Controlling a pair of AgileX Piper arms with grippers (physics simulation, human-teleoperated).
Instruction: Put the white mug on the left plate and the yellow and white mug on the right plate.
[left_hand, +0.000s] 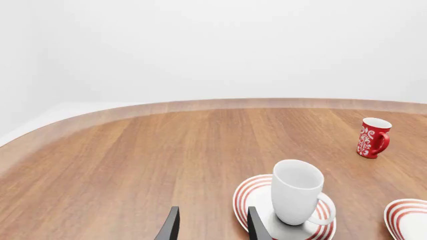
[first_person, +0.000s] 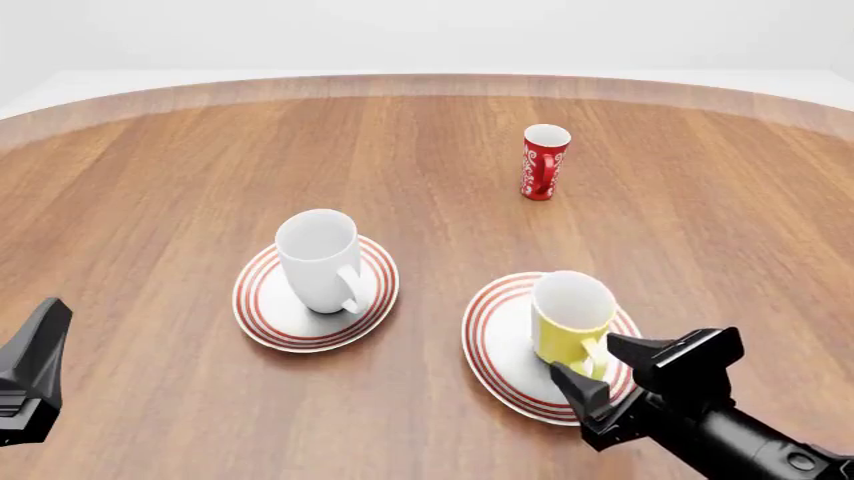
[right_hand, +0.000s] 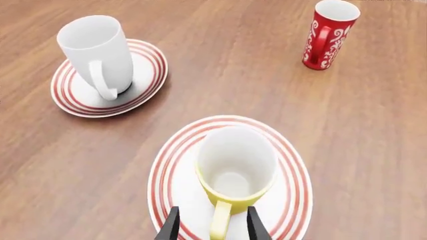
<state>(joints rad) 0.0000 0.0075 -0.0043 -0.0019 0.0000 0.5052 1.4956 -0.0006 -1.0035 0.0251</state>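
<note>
Straddling yellow and white mug (right_hand: 235, 167) handle, right end effector (right_hand: 212, 226)

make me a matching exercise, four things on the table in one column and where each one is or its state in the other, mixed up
Things:
1. white mug
2. yellow and white mug
3. red cup
4. right hand

Places or states:
A. straight on the wood, far side of the table
B. upright on the left plate
C. open, fingers either side of a yellow handle
D. upright on the right plate

Pairs: 1-B, 2-D, 3-A, 4-C
</note>
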